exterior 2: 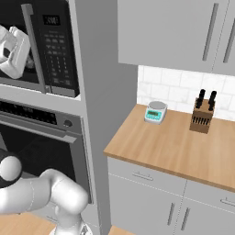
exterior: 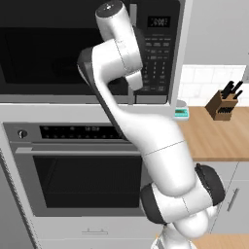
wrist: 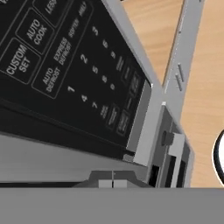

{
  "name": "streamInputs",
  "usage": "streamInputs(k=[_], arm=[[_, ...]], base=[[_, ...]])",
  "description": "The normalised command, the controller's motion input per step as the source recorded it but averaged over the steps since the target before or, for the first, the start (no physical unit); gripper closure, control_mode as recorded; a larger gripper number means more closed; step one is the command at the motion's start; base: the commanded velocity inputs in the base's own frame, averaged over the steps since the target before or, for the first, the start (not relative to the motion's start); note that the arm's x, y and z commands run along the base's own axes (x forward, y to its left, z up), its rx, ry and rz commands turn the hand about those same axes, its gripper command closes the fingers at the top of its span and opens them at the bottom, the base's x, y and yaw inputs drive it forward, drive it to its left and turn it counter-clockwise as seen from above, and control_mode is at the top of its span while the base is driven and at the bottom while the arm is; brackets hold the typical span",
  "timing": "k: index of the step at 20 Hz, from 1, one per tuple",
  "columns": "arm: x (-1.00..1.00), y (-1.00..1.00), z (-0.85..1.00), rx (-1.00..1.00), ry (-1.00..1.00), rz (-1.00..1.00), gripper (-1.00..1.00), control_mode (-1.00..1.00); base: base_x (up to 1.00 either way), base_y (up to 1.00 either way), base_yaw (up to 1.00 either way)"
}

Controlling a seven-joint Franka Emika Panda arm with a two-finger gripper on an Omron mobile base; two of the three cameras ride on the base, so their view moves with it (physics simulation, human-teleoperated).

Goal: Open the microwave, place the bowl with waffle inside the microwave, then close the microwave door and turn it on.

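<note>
The microwave [exterior: 73, 48], a big black built-in unit set in the white cabinet column, sits right above the larger steel-trimmed oven [exterior: 78, 165] with the round knob and the horizontal bar handle. Its wide black glass-windowed door [exterior: 48, 53] looks shut from both base views, flush with the front, and the tall vertical grey bar handle [exterior 2: 36, 50] stands just left of the keypad. The black right-hand keypad panel [wrist: 74, 65] has a little digital display [exterior: 159, 21] on top, and from my hand camera it's super close and tilted. I can read CUSTOM SET, AUTO COOK and AUTO DEFROST plus the number keys. My white arm reaches up in front of the door, with the hand raised right at the keypad side of the microwave.

My gripper [wrist: 113, 184] pokes up at the bottom of the hand view, and the two small grey tips sit pressed together with just a thin seam between them, so basically closed with nothing held in them.

Off to the right there's the light wooden countertop [exterior 2: 170, 147] over grey cabinet drawers. On it, back near the white tile wall, sit a small grey kitchen scale with a teal face [exterior 2: 155, 112] and a brown wooden knife block with black handles [exterior 2: 202, 114], well apart from each other. Grey upper cabinets [exterior 2: 174, 32] hang above the counter.
</note>
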Motion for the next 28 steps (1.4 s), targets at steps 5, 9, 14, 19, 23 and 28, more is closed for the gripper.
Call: streamInputs(k=[5, 9, 14, 19, 23, 28], arm=[[1.0, -0.34, -0.12, 0.0, 0.23, 0.23, 1.0, -1.0], [1.0, -0.01, -0.49, -0.07, 0.21, 0.18, 1.0, -1.0], [0.99, 0.64, -0.78, -0.3, 0.1, 0.06, 1.0, -1.0], [0.69, 0.98, -0.81, -0.43, 0.06, 0.0, 1.0, -1.0], [-0.09, 1.0, -0.69, -0.46, 0.0, 0.06, 1.0, -1.0], [-0.96, 0.28, -0.47, -0.19, -0.15, 0.23, 1.0, -1.0]], base=[[0.0, 0.0, 0.0], [0.0, 0.0, 0.0], [0.0, 0.0, 0.0], [0.0, 0.0, 0.0], [0.0, 0.0, 0.0], [0.0, 0.0, 0.0]])
